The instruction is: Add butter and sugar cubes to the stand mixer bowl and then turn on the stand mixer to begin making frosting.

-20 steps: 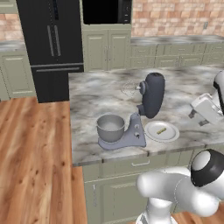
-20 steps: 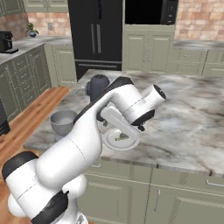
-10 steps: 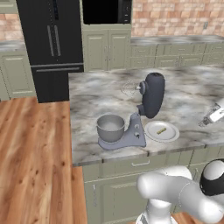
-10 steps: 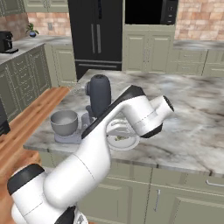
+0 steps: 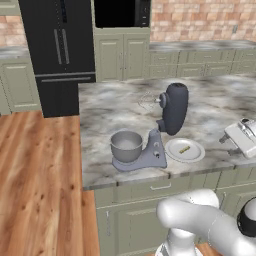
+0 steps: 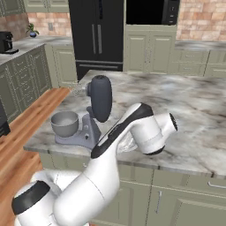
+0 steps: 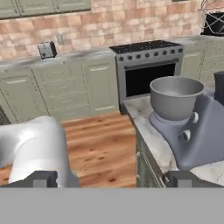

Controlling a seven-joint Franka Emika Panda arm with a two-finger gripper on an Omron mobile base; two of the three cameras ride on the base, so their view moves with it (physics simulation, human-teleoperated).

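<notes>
We see the bowl [image 5: 126,145] sitting on the mixer [image 5: 155,130] base, butter [image 5: 184,149] on the white plate [image 5: 196,154] just beside it. Our gripper [image 7: 111,178] fingers are wide apart, holding nothing.

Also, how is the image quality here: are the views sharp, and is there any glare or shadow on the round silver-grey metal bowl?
Left base view: soft and slightly blurred; the round silver-grey metal bowl has a bright rim and a darker inside, no hard glare. Right base view: equally soft; the white arm covers the plate area. Hand view: the bowl is evenly lit, the pale lavender-grey mixer base shades smoothly, and the far brick wall looks blurry.
</notes>
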